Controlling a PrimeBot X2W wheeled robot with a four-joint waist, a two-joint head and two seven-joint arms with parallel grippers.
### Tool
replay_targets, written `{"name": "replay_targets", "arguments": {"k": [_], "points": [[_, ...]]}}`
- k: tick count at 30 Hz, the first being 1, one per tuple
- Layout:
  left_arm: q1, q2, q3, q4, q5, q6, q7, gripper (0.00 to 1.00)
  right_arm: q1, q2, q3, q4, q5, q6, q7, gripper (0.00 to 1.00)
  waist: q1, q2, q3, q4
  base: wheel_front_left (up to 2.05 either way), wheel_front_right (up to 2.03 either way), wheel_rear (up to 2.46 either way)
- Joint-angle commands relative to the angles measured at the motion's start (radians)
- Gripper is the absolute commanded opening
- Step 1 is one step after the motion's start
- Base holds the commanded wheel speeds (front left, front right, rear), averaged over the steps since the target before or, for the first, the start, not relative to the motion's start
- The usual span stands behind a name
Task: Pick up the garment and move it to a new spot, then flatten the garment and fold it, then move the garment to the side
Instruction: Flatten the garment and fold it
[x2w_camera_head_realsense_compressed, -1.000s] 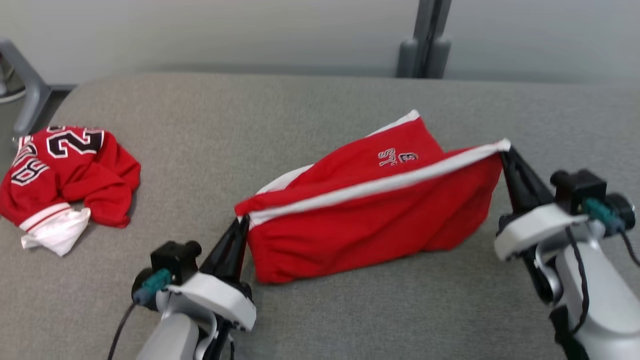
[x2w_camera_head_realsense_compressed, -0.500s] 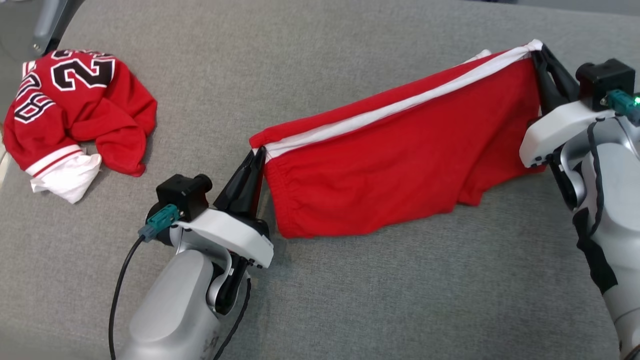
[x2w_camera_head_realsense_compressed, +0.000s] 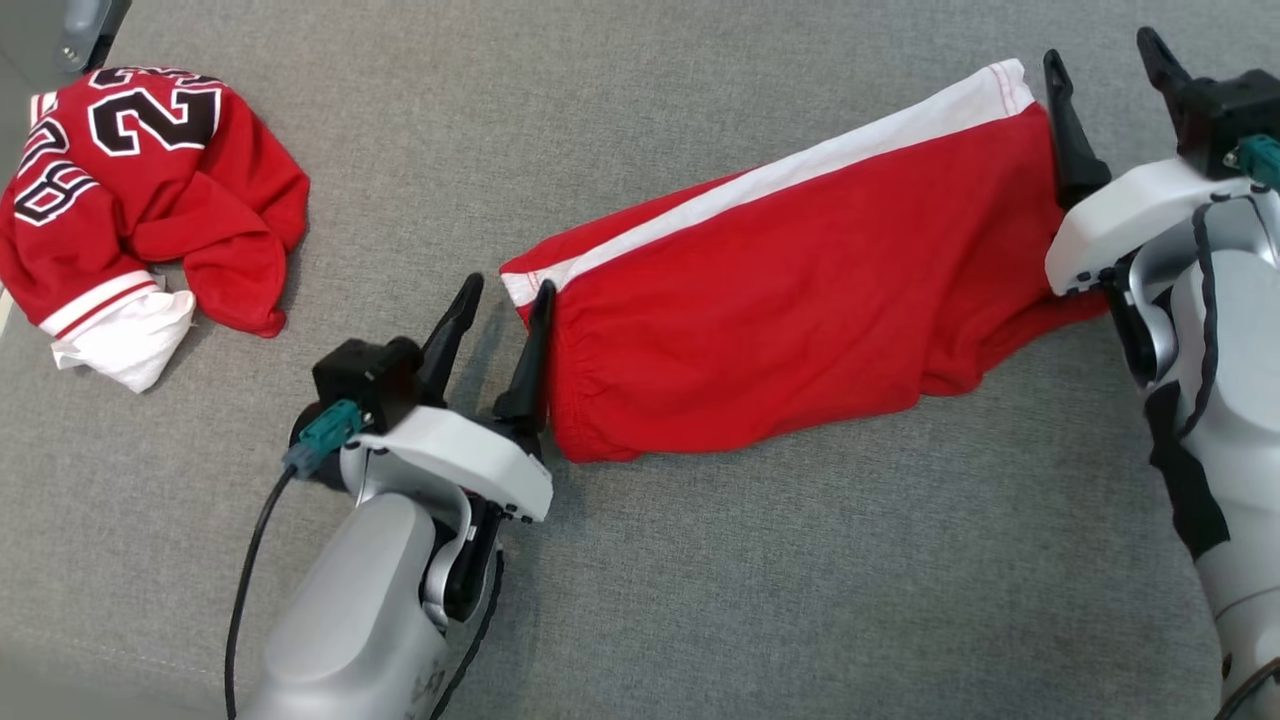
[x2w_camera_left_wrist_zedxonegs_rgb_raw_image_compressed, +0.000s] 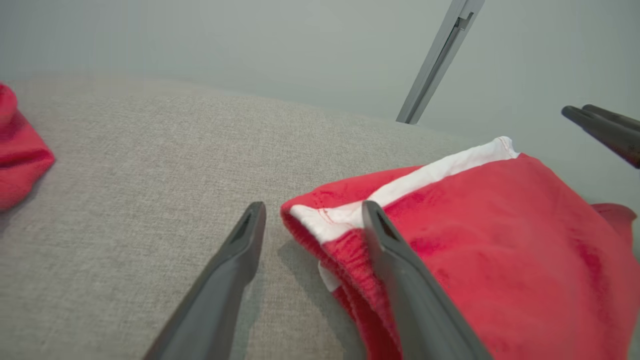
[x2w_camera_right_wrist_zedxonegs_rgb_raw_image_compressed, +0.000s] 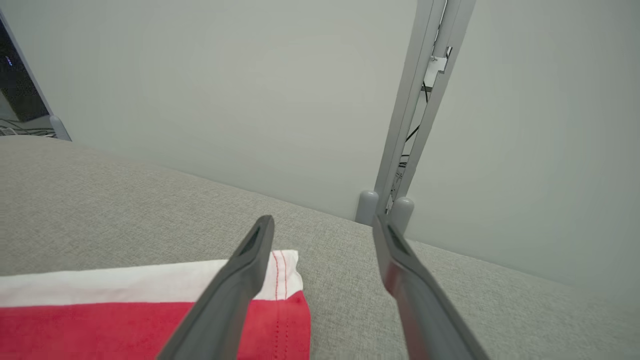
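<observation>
red shorts (x2w_camera_head_realsense_compressed: 790, 300) lie on the grey bench (x2w_camera_head_realsense_compressed: 700, 560), running from frame centre to upper right, white stripe along the top edge. left hand (x2w_camera_head_realsense_compressed: 508, 285) is spread and empty, one finger right against the gathered waistband end. right hand (x2w_camera_head_realsense_compressed: 1097, 48) is spread and empty, beside the hem corner at upper right. cloth looks bunched at the waistband and tucked under at lower right. to flatten: pinch the corners, pull apart low and even, stay clear of the jersey (x2w_camera_head_realsense_compressed: 150, 190) at upper left.

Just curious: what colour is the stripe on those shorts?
White stripe, red shorts; head view shows best.
</observation>
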Motion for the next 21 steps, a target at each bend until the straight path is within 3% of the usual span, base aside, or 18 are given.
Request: {"name": "replay_targets", "arguments": {"k": [1,6,16,18,20,21], "points": [[0.025,0.005,0.014,-0.003,0.017,0.012,0.000,1.00,0.034,0.003,-0.002,-0.014,0.026,0.000,0.000,1.00,0.0000,0.0000,-0.009,-0.010,0.00,0.00,0.00],[0.091,0.005,0.052,-0.022,0.063,0.042,0.000,1.00,0.125,0.011,0.024,-0.028,0.113,0.000,0.000,1.00,0.0000,0.0000,-0.039,-0.032,0.00,0.00,0.00],[0.170,0.005,0.083,-0.044,0.134,0.058,0.000,1.00,0.231,0.026,0.098,0.117,0.229,0.000,0.002,1.00,0.0000,0.0000,-0.079,-0.044,0.00,0.00,0.00],[0.176,0.005,0.087,-0.048,0.144,0.060,0.000,1.00,0.233,0.038,0.121,0.161,0.254,0.000,0.017,0.83,0.0000,0.0000,-0.085,-0.042,0.00,0.00,0.00],[0.183,0.005,0.089,-0.048,0.152,0.061,0.000,1.00,0.236,0.047,0.149,0.197,0.277,0.000,0.032,0.40,0.0000,0.0000,-0.091,-0.039,0.00,0.00,0.00],[0.187,0.005,0.090,-0.046,0.154,0.061,0.000,1.00,0.236,0.050,0.160,0.210,0.290,0.000,0.036,0.33,0.0000,0.0000,-0.094,-0.037,0.00,0.00,0.00]]}}
